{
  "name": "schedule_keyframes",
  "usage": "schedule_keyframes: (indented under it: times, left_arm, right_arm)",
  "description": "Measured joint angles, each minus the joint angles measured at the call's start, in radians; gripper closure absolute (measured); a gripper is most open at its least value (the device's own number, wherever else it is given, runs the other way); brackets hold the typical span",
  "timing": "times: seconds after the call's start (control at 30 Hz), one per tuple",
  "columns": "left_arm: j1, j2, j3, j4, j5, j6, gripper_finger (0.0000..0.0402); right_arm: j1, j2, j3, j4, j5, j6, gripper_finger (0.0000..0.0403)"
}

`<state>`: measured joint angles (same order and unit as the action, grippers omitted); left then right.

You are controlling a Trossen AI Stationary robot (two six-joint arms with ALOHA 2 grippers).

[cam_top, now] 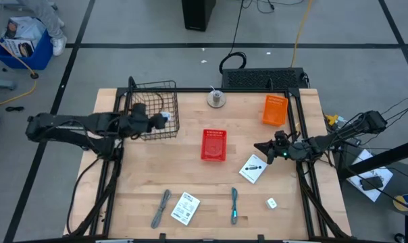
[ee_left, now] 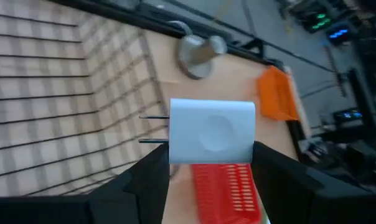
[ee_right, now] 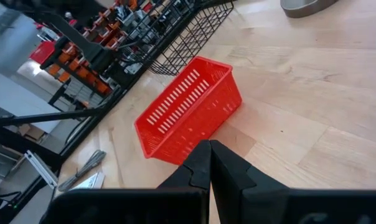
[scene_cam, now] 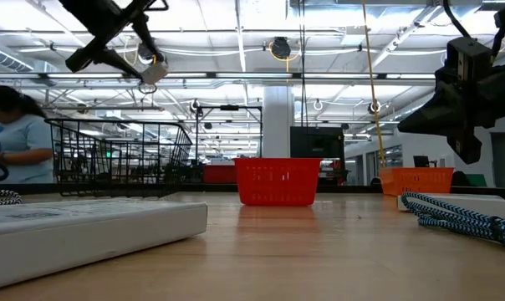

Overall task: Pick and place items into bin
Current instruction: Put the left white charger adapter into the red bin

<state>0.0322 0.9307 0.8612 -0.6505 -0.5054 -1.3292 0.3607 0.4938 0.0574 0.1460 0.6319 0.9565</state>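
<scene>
My left gripper [cam_top: 162,119] hovers over the near right corner of the black wire basket [cam_top: 154,108], holding a small white block [ee_left: 211,132] with two metal prongs. In the low view it is high above the table [scene_cam: 145,65]. My right gripper [cam_top: 261,147] is shut and empty, held above the table just right of the red basket [ee_right: 188,109]. A flat white packet [cam_top: 253,169] lies below and near it. Lying flat near the table's near edge are a grey bundled cable, a second packet [cam_top: 185,208], a teal bundled cable and another white block [cam_top: 271,202]. My left gripper pinches the white block by its two opposite side faces [ee_left: 250,149], one dark finger [ee_left: 149,180] on each side. The block is lifted clear above the wire basket, and its prongs [ee_left: 152,128] stick out sideways past the fingers.
An orange basket [cam_top: 274,110] stands at the far right and a round metal weight [cam_top: 217,98] at the far edge. A black frame rail [cam_top: 305,169] runs along the table's right side. Bare wood lies between the red basket and the near items. A person [scene_cam: 14,125] sits beyond the table.
</scene>
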Motion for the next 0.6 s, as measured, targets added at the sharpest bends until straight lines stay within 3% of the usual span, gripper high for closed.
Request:
schedule_keyframes:
  times: [0.27, 0.6]
  left_arm:
    - [0.229, -0.018, 0.0, -0.15, 0.144, 0.074, 0.0201]
    - [0.507, 0.122, 0.0, -0.163, 0.366, 0.34, 0.0203]
  right_arm:
    - [0.0, 0.0, 0.0, -0.001, 0.0, -0.028, 0.0403]
    - [0.0, 0.0, 0.0, -0.001, -0.002, -0.026, 0.0403]
